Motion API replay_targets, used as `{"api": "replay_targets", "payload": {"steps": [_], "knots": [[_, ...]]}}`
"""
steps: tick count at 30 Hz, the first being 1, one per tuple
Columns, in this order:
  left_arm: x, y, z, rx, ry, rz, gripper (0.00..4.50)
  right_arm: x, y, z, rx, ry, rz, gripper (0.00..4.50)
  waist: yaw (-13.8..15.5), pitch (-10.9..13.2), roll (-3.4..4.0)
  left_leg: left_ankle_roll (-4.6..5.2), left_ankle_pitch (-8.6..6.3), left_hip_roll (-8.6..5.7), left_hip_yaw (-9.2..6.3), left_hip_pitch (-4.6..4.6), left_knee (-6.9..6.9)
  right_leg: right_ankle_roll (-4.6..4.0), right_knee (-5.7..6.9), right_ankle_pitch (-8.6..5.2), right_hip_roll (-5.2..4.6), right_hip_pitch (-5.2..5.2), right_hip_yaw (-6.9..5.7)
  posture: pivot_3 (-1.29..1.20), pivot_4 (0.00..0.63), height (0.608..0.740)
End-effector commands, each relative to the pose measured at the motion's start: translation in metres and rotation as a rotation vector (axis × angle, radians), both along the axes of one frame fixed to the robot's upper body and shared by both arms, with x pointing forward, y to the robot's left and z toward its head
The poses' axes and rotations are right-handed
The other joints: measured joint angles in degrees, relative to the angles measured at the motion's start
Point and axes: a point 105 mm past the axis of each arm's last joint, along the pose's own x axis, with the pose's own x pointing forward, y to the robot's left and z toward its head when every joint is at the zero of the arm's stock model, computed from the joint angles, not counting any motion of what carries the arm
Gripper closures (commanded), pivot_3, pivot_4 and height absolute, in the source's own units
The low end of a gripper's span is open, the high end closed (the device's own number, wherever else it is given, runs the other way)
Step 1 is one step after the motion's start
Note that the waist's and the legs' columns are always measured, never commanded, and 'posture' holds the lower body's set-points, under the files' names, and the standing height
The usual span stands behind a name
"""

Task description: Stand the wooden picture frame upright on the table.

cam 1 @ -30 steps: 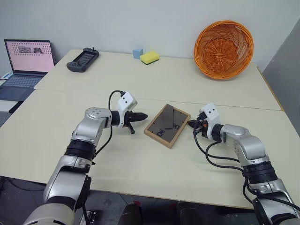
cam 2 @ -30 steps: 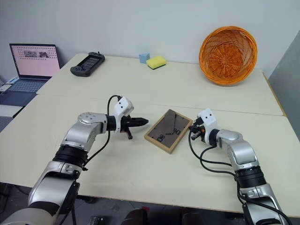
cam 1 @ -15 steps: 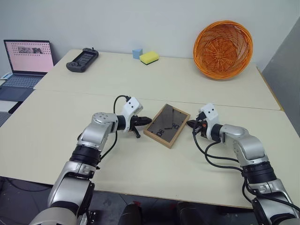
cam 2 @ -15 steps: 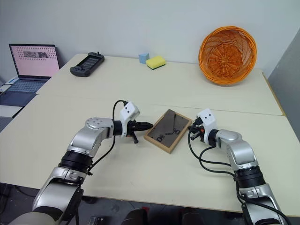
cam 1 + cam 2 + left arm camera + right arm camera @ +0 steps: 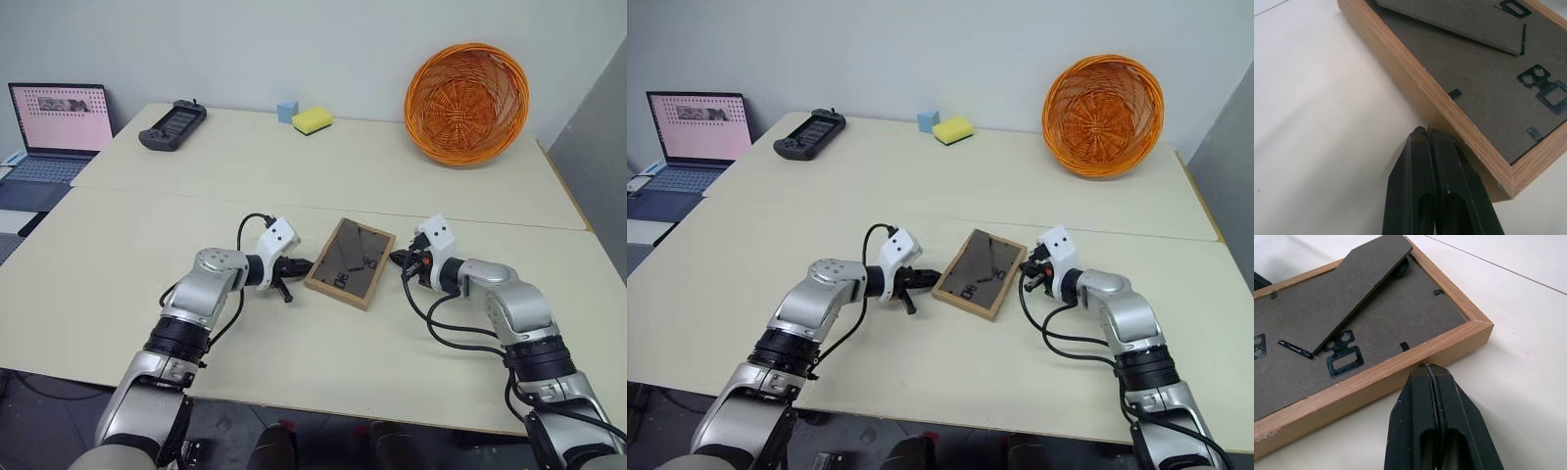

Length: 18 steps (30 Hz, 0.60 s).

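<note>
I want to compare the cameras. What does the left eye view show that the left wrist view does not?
Left eye view alone: the orange basket, laptop, yellow sponge and right hand.

Left wrist view alone: a close look at the small metal clips and a hanger on the frame's back.

Both: the wooden picture frame lying face down on the table, the shut left hand at its edge.

frame [image 5: 351,261] front hidden, laptop [image 5: 51,137] cut off
</note>
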Motion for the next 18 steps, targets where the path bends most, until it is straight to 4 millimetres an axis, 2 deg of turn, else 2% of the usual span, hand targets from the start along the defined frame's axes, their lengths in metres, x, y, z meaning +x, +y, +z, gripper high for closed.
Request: {"api": "replay_targets", "payload": {"steps": [1,12,18], "knots": [[-0.0068,-0.0132,0.0073,-0.011,-0.024,-0.045,4.5,0.0035,0.0102,0.0206,0.009,-0.07,0.044,4.48,0.0,0.0,0.0,0.0,0.0,0.0,0.0,0.0,0.0,0.0,0.0,0.0,0.0,0.0,0.0,0.0,0.15,0.74],[-0.0083,-0.0114,0.0119,-0.03,-0.024,-0.019,4.5,0.0059,0.015,0.0192,0.0,-0.07,0.064,4.48,0.1,0.0,0.0,0.0,0.0,-0.01,-0.01,0.0,0.0,0.0,-0.01,0.0,-0.01,0.0,0.0,0.0,0.15,0.74],[-0.0053,-0.0061,0.0155,-0.034,-0.026,-0.001,4.5,0.0048,0.0107,0.0186,-0.012,-0.073,0.06,4.48,0.1,0.0,0.0,0.0,0.0,-0.01,-0.01,0.0,0.0,0.0,0.0,0.0,-0.01,0.0,0.0,0.0,0.15,0.74]]}}
